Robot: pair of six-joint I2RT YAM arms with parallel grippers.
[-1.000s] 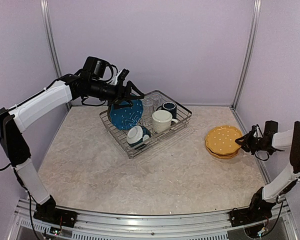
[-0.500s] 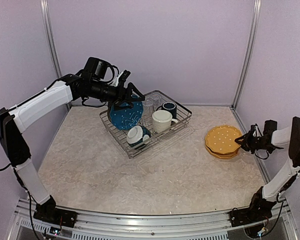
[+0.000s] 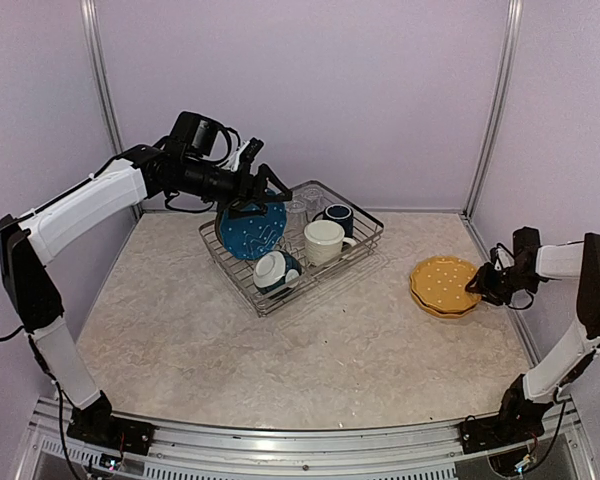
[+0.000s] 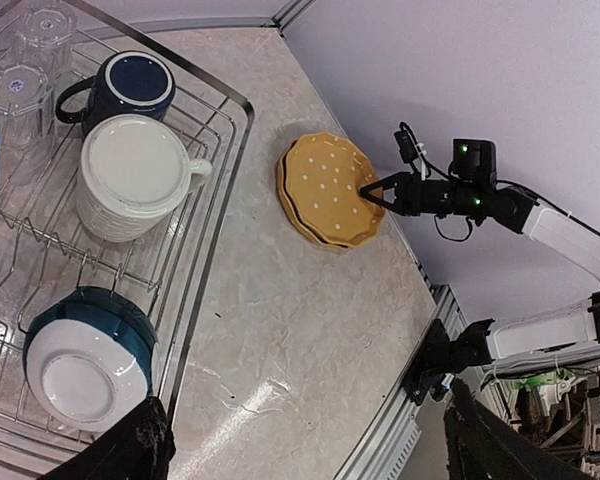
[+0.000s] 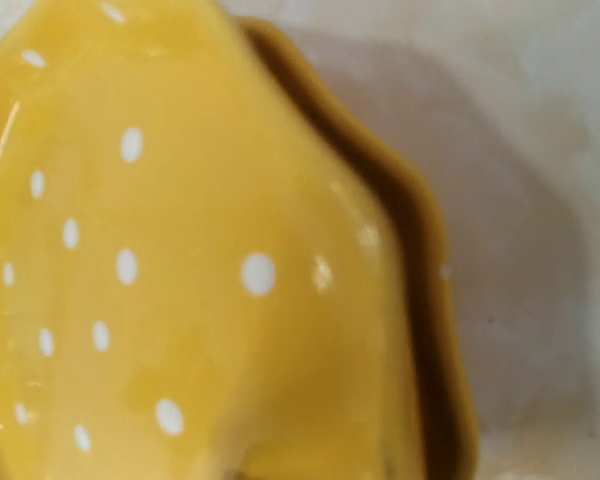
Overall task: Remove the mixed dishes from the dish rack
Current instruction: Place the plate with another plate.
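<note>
The dish rack (image 3: 378,226) stands at the table's back middle. It holds a blue dotted plate (image 3: 250,232) on edge, a cream mug (image 3: 323,241), a navy mug (image 3: 339,216), an upturned teal-and-white bowl (image 3: 275,271) and clear glasses (image 3: 298,206). My left gripper (image 3: 254,193) hovers open just above the blue plate, and its fingers (image 4: 140,452) frame bare table. Two yellow dotted plates (image 3: 443,283) lie stacked at the right. My right gripper (image 3: 477,285) is at their right rim. The right wrist view shows only the top plate (image 5: 180,250) over the lower one (image 5: 425,260); the jaws are hidden.
Metal frame posts (image 3: 492,105) and lilac walls close in the back and sides. The right wall runs close behind the right arm (image 3: 560,262). The aluminium base rail (image 3: 300,450) lines the near edge.
The right gripper has opened a little at the yellow plates' rim and its wrist has turned. The left arm has barely moved.
</note>
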